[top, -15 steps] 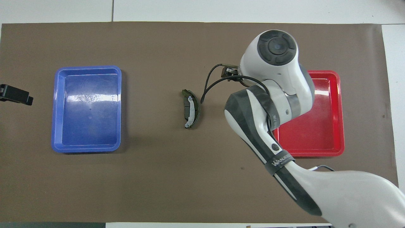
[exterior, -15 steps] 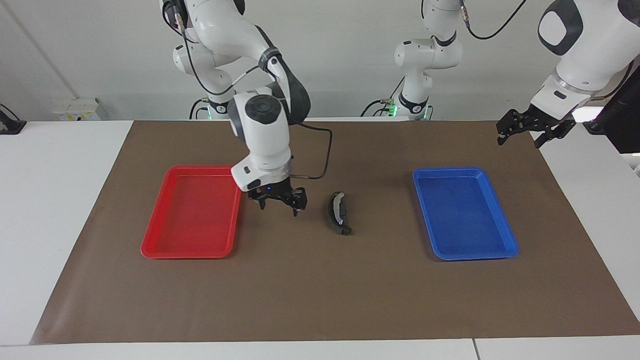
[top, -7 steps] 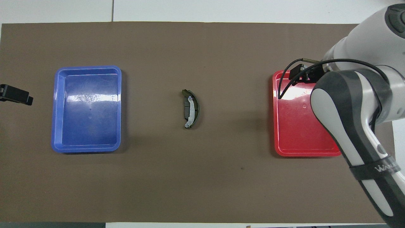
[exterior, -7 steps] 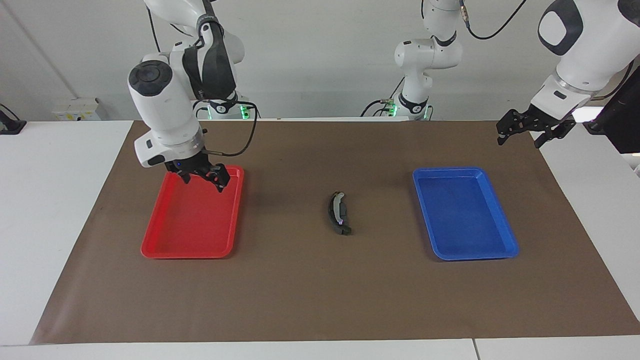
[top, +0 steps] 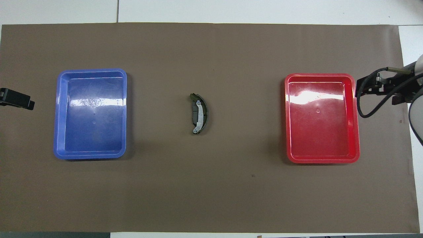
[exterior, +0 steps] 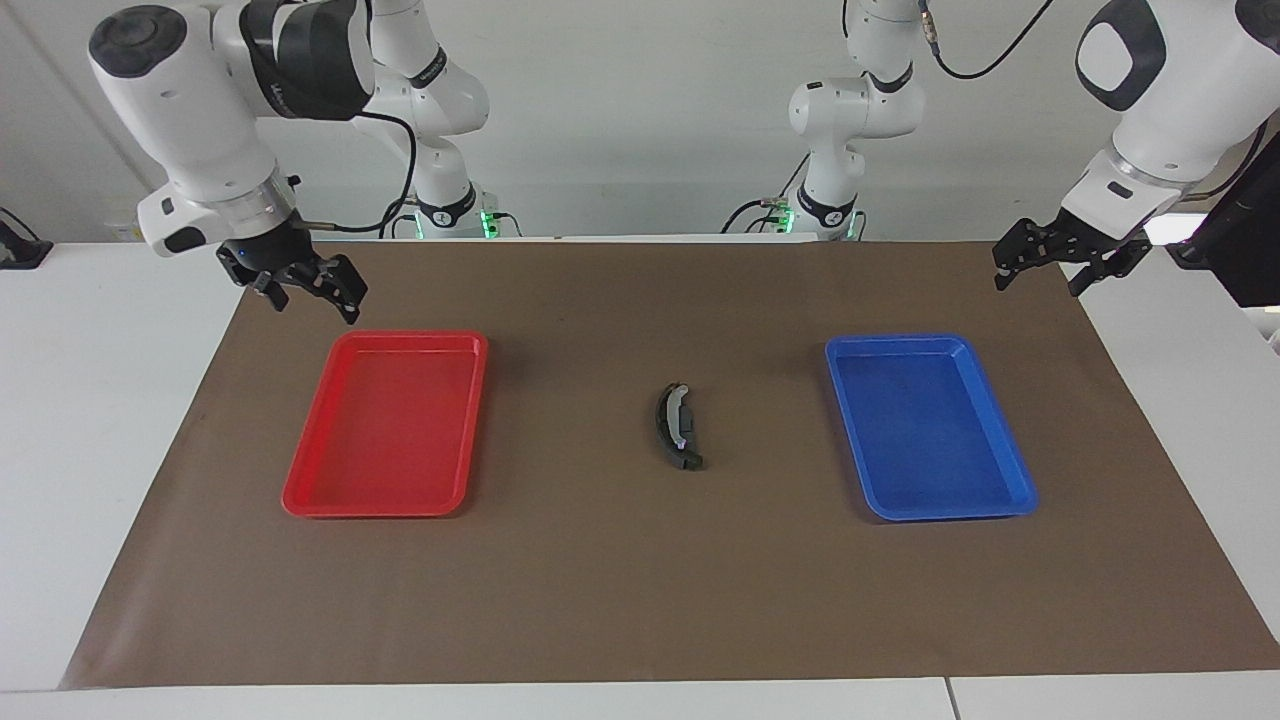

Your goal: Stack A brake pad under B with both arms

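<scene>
The stack lies mid-mat between the two trays. B [exterior: 680,410] [top: 199,116], a slim dark crescent with a pale strip, rests on top. The A brake pad [exterior: 664,432] [top: 194,114] shows as a dark grey piece under it. My right gripper [exterior: 312,303] [top: 380,88] hangs open and empty over the mat at the right arm's end, beside the red tray's robot-side corner. My left gripper [exterior: 1038,283] [top: 16,99] waits open and empty over the mat's edge at the left arm's end. Neither gripper touches the stack.
An empty red tray [exterior: 300,495] [top: 356,132] sits toward the right arm's end. An empty blue tray [exterior: 1010,500] [top: 57,132] sits toward the left arm's end. The brown mat [exterior: 620,590] covers the white table.
My right arm has swung away from beside the stack, passed over the red tray and risen to the mat's edge at its own end. The left arm and the stack have not moved.
</scene>
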